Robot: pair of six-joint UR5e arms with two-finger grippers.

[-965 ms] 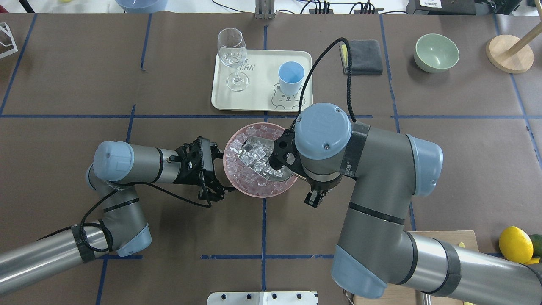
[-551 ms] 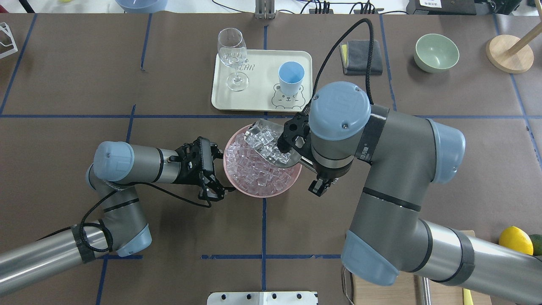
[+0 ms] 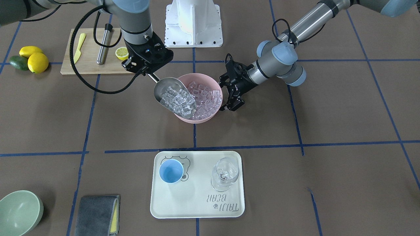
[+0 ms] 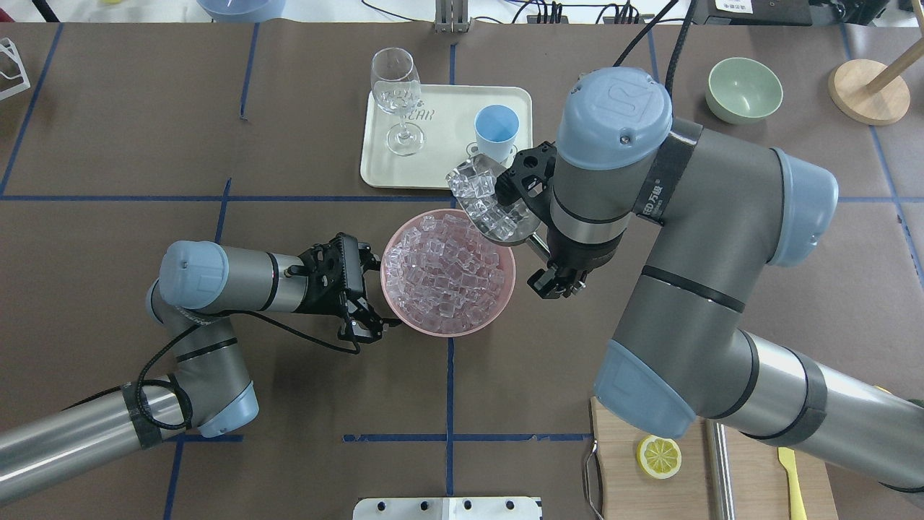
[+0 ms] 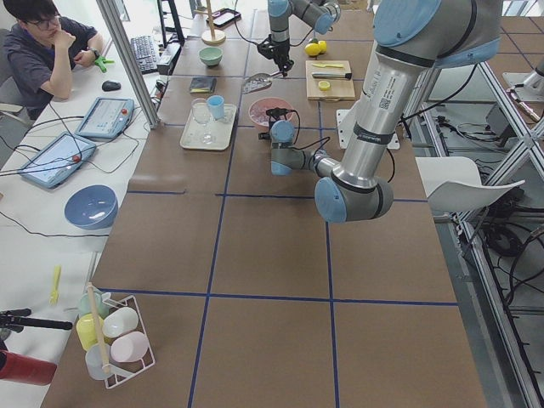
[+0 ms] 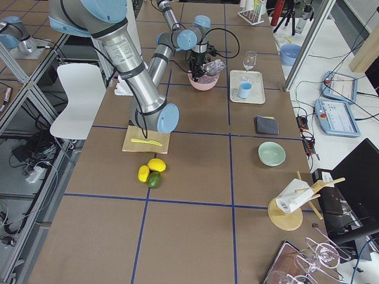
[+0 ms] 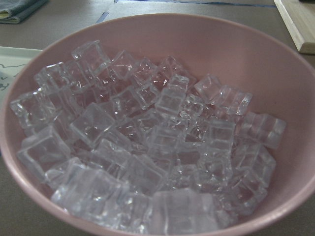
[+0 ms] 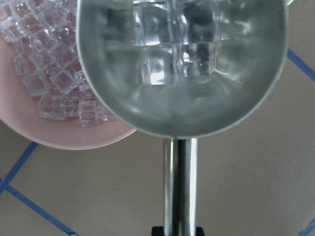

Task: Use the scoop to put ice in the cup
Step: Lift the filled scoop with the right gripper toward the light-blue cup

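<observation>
My right gripper [image 3: 143,70] is shut on the rod handle of the steel scoop [image 4: 501,222]. The scoop is heaped with ice [image 4: 473,188] and hangs in the air over the pink bowl's [image 4: 447,335] far right rim, short of the tray. The right wrist view shows the scoop [image 8: 182,98] from behind, with cubes in it. The bowl holds many more ice cubes [image 7: 147,137]. The light-blue cup [image 4: 496,130] stands upright and empty on the tray [image 4: 447,155]. My left gripper [image 4: 369,296] is open, its fingers spread at the bowl's left rim.
A clear stemmed glass [image 4: 395,90] stands on the tray's left part. A pale green bowl [image 4: 743,88] and a grey cloth [image 3: 96,214] lie far right. A cutting board [image 3: 88,65] holds a steel cylinder [image 3: 104,44], a lemon half and a yellow knife.
My right arm has lifted the scoop, full of ice, out of the bowl and carried it toward the tray and cup. The left arm has not moved.
</observation>
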